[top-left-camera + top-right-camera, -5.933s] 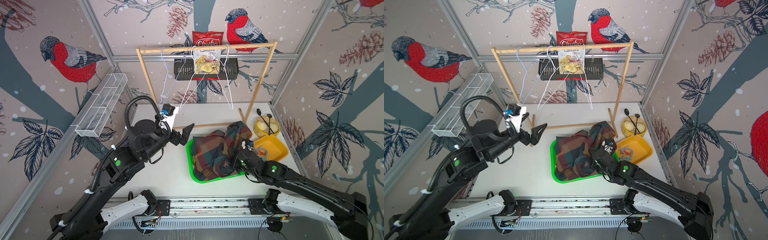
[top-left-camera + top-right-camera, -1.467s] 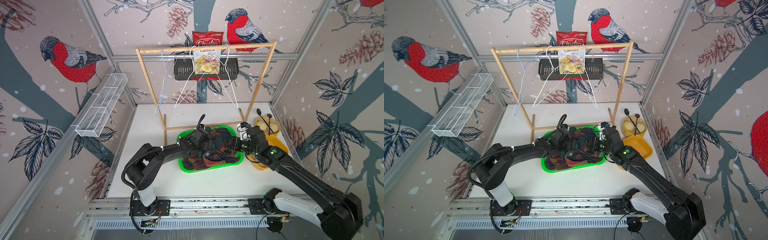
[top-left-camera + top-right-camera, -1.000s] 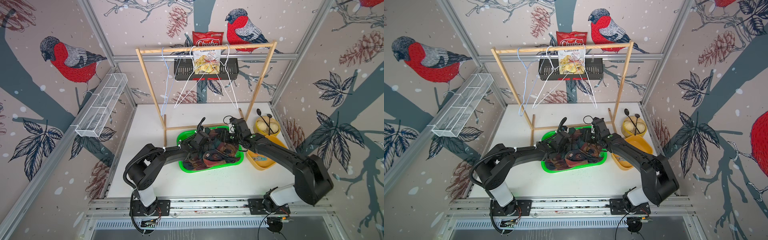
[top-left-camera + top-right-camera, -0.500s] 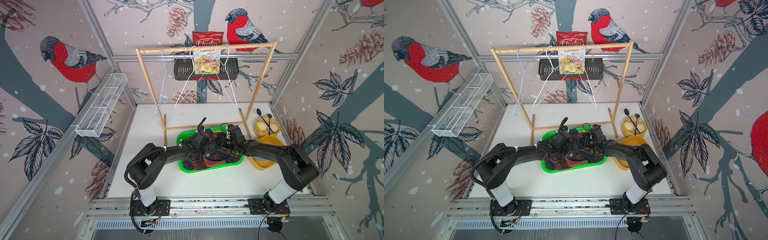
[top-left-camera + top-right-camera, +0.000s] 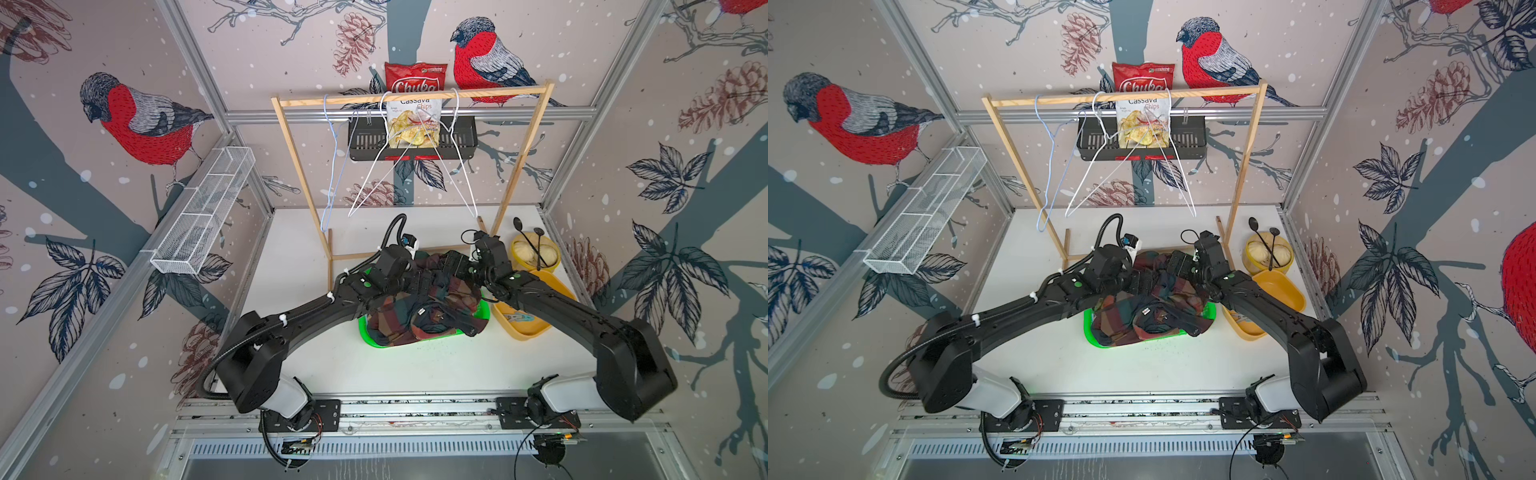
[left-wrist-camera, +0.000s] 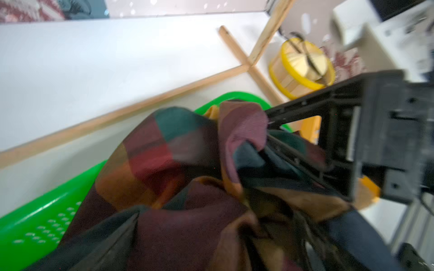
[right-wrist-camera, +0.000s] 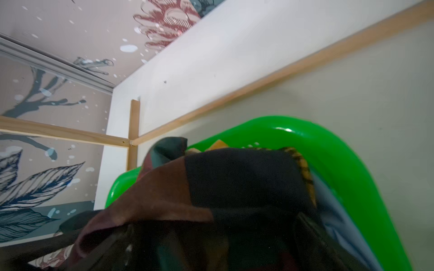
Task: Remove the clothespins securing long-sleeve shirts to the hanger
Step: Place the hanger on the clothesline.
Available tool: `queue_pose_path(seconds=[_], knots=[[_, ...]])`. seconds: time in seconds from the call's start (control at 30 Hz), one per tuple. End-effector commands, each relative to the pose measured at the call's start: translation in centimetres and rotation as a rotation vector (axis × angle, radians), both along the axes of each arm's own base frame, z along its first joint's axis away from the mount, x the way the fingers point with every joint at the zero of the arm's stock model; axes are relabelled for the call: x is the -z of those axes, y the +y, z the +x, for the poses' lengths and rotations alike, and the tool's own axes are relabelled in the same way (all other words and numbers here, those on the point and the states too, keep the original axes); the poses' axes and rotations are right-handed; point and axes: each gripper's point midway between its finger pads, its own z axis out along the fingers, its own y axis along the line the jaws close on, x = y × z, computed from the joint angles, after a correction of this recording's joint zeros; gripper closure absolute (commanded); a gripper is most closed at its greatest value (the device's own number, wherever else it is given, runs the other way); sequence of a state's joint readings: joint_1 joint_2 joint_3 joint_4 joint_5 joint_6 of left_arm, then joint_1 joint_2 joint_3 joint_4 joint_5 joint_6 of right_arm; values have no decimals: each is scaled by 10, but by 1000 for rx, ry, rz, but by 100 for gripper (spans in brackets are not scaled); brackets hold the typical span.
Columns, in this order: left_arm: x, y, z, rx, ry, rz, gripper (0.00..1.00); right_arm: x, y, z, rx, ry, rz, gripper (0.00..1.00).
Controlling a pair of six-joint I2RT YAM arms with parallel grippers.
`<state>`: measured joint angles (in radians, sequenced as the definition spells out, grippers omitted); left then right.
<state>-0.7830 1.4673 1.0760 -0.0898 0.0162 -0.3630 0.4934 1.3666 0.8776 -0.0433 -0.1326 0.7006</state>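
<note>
**A:** Both top views show only the check shirt, heaped in the green basket.

**B:** The right wrist view adds a light blue shirt and the edge of a yellow plaid shirt beneath it.

**A:** Grippers?

**B:** The left wrist view shows the right gripper spread at a fold. The left gripper is spread too, over the cloth.

**A:** Clothespins?

**B:** A pale clothespin lies in the yellow tray. The red and white bag reads "Chuba Cassava Chips".
</note>
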Motion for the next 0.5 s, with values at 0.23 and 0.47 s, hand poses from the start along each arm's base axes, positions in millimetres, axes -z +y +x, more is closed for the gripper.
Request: queue_pose_path(seconds=[0.23,0.47], knots=[[-77,59,-38,-2,-149,-49,4,-69,-65,-8,98,-169,24,0],[-85,174,-40,-467,-380,-16,4,-83,-143,-5,388,-303,-172,0]])
